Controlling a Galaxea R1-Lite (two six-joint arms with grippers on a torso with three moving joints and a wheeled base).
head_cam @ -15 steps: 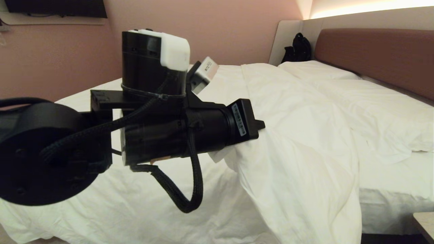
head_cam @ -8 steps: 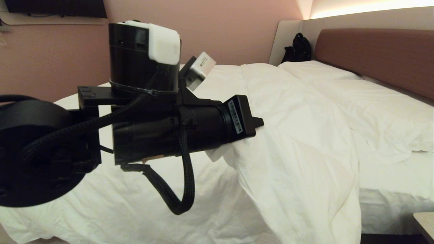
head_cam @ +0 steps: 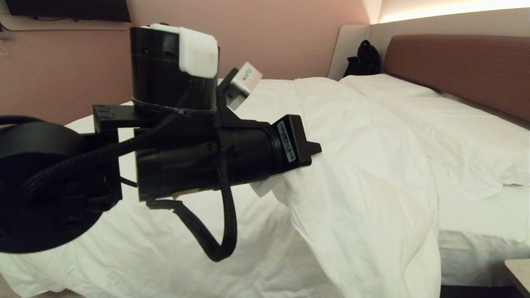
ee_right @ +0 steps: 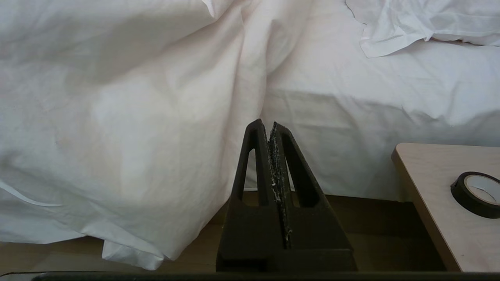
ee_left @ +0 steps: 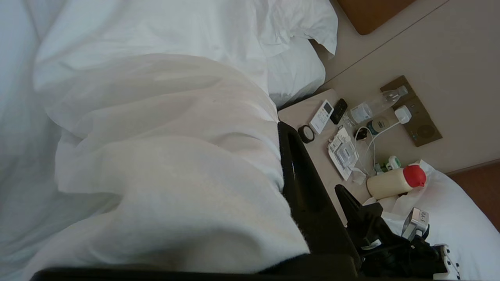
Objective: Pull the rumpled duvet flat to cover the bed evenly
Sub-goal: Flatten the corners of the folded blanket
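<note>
While the left gripper (head_cam: 308, 151) stays clamped on the duvet (head_cam: 364, 182), its arm blocks the bed's (head_cam: 476, 244) left; the duvet's ridge runs near-to-far. Right gripper (ee_right: 270, 127): jaws together, near a nightstand (ee_right: 425, 187).

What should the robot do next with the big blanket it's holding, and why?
Probably pull the duvet toward the pillows. The left gripper is shut on a raised fold of it, and the sheet near the pillows is uncovered while the duvet hangs off the bed side.
</note>
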